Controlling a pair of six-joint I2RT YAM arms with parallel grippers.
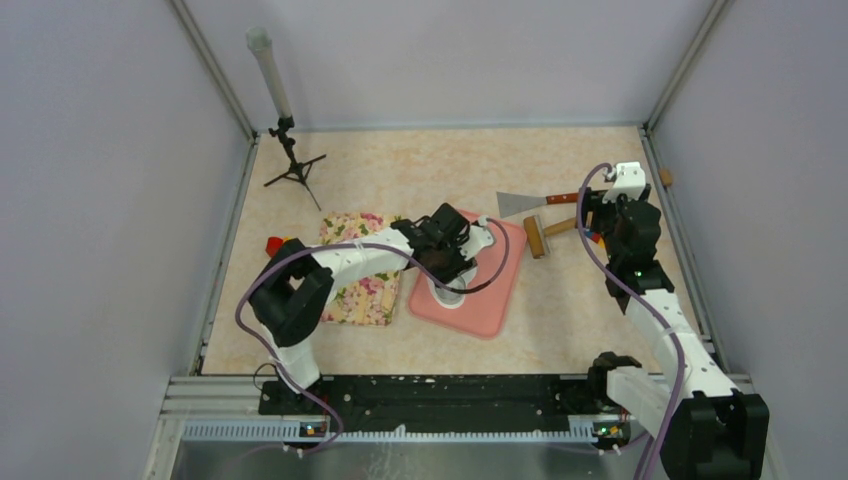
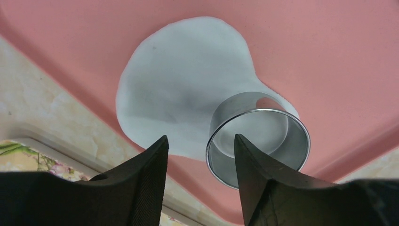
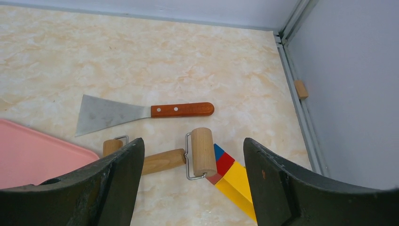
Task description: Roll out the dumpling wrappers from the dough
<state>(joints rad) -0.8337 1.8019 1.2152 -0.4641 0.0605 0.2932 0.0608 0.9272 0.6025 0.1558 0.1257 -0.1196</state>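
Note:
The dough (image 2: 179, 84) is a flattened irregular white sheet on the pink board (image 2: 339, 56). A metal ring cutter (image 2: 259, 136) stands on the sheet's near right lobe, with white dough showing inside it. No separate dumpling wrappers show. My left gripper (image 2: 200, 141) is open just above the board, its fingers either side of the ring's left wall. From above, the left gripper (image 1: 452, 270) covers most of the dough (image 1: 452, 299). My right gripper (image 3: 193, 141) is open and empty above a wooden roller (image 3: 162, 160).
A metal scraper (image 3: 141, 112) with a wooden handle lies beyond the roller. A red, blue and yellow block (image 3: 230, 176) touches one end of the roller. A floral box (image 1: 360, 265) sits left of the pink board (image 1: 490, 300). A tripod (image 1: 292, 165) stands at the back left.

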